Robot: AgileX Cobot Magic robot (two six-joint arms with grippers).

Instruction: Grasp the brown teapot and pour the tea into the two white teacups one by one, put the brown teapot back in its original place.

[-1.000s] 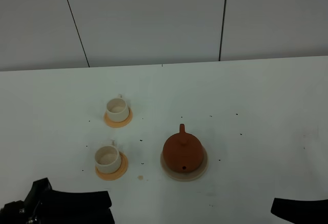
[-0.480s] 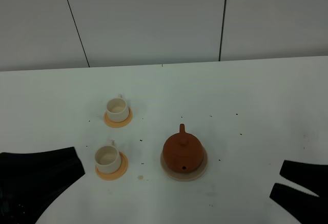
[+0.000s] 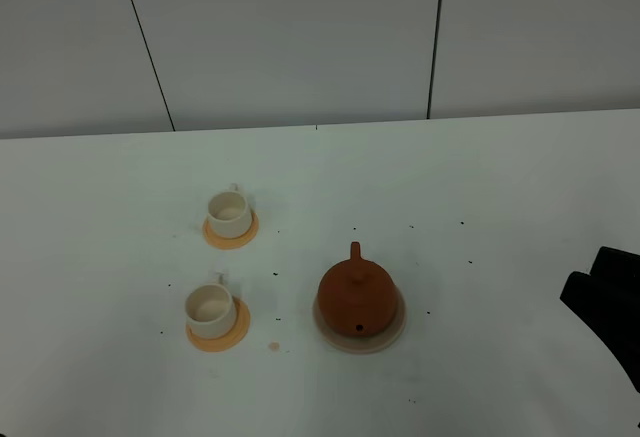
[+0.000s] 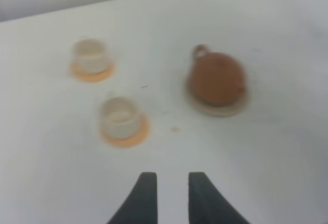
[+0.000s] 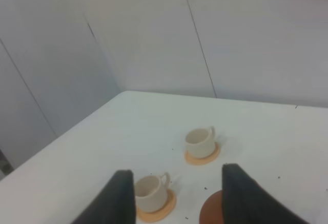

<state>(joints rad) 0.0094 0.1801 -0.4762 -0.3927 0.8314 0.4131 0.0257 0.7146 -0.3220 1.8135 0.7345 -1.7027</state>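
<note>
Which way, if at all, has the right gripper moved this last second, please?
Yes: the right gripper has moved up the view, from below the brown teapot to level with it, on its right.

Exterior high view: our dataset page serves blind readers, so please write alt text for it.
A brown teapot sits on a tan disc on a white table, with a far cup and a near cup, both white, on orange coasters to its left. The dark right tool shows at the right edge, apart from everything.
</note>
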